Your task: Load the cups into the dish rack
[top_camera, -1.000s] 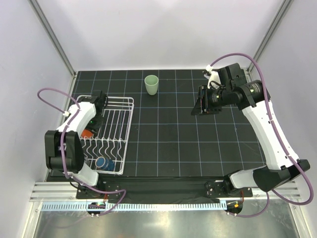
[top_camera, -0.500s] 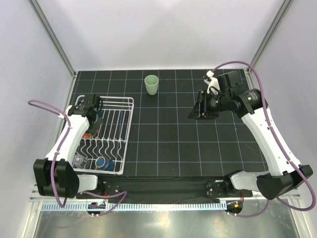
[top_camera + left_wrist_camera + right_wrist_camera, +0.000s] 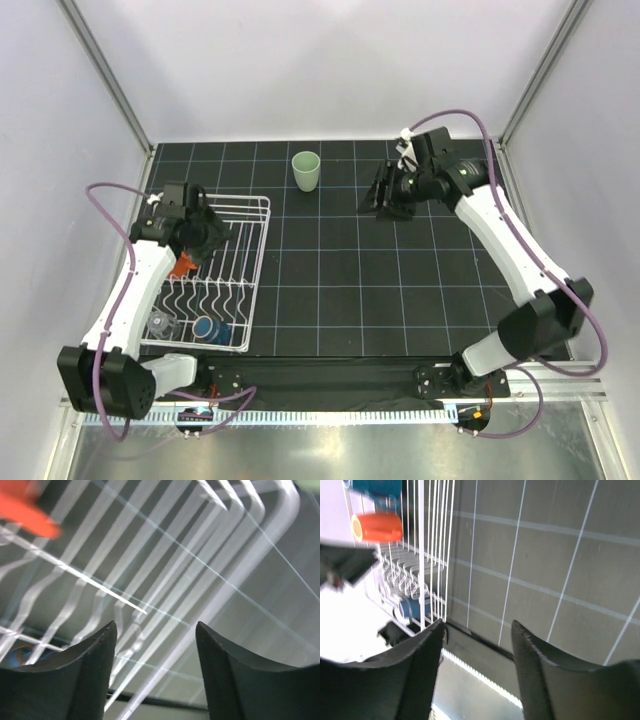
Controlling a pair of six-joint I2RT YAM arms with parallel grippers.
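The white wire dish rack (image 3: 261, 250) stands at the left of the table. In it lie an orange mug (image 3: 181, 266), a blue mug (image 3: 210, 328) and a small clear glass (image 3: 162, 323). A pale green cup (image 3: 305, 170) stands upright on the mat at the back, outside the rack. My left gripper (image 3: 206, 236) hovers over the rack's far half, open and empty; its wrist view shows blurred rack wires (image 3: 165, 580) between the fingers. My right gripper (image 3: 377, 192) hangs open and empty to the right of the green cup. The right wrist view shows the orange mug (image 3: 377, 526) and a blue mug (image 3: 412, 607).
A black gridded mat (image 3: 400, 280) covers the table. Light walls close in the left, back and right sides. A second blue mug (image 3: 375, 487) shows at the top edge of the right wrist view, inside the rack (image 3: 422, 555).
Both grippers have opened wider. The right arm has swung left and toward the back, nearer the green cup. The left arm has shifted above the rack's far end.
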